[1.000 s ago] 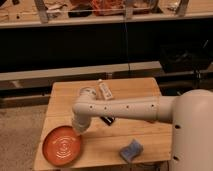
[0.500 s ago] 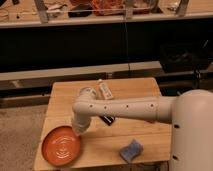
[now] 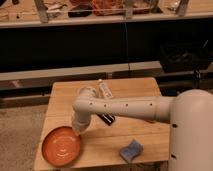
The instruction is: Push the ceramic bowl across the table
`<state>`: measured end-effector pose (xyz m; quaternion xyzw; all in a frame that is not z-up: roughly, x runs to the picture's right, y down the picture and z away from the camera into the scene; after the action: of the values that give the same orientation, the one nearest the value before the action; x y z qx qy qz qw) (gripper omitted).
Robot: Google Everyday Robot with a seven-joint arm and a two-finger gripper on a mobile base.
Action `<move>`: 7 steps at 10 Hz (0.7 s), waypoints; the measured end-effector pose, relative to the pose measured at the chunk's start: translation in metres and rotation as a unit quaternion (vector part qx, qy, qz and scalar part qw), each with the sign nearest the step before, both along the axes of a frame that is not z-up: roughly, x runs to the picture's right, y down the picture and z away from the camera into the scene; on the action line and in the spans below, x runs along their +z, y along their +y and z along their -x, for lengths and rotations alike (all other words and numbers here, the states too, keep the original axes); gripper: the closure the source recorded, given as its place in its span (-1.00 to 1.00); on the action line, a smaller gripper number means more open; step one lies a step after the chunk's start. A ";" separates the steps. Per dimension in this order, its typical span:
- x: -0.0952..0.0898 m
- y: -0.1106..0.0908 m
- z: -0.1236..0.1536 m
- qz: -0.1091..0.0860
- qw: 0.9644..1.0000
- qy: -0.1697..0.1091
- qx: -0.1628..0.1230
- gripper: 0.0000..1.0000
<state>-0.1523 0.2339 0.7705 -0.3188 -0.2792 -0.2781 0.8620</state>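
The orange-red ceramic bowl (image 3: 61, 146) sits at the front left corner of the light-wood table (image 3: 131, 87), its rim reaching the table's edges. My white arm reaches in from the right, bends above the table's middle and points down to the left. The gripper (image 3: 78, 130) is at the end of it, low over the table, right at the bowl's right rim. I cannot tell whether it touches the bowl.
A blue sponge (image 3: 131, 150) lies near the front edge at the right. A white tube (image 3: 104, 90) lies near the back edge and a dark flat object (image 3: 106, 119) near mid-table, partly under my arm. Long grey shelves (image 3: 100, 20) with clutter run behind.
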 end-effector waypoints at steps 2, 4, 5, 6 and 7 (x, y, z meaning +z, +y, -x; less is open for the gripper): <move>0.003 -0.002 0.000 0.008 1.000 0.001 0.005 0.97; 0.006 -0.001 0.001 0.017 1.000 0.005 0.013 0.97; 0.008 -0.001 0.003 0.022 1.000 0.006 0.017 0.97; 0.010 -0.001 0.004 0.026 0.999 0.007 0.021 0.97; 0.012 -0.001 0.004 0.030 0.999 0.009 0.025 0.97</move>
<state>-0.1567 0.2334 0.7823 -0.3401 -0.2878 -0.2452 0.8610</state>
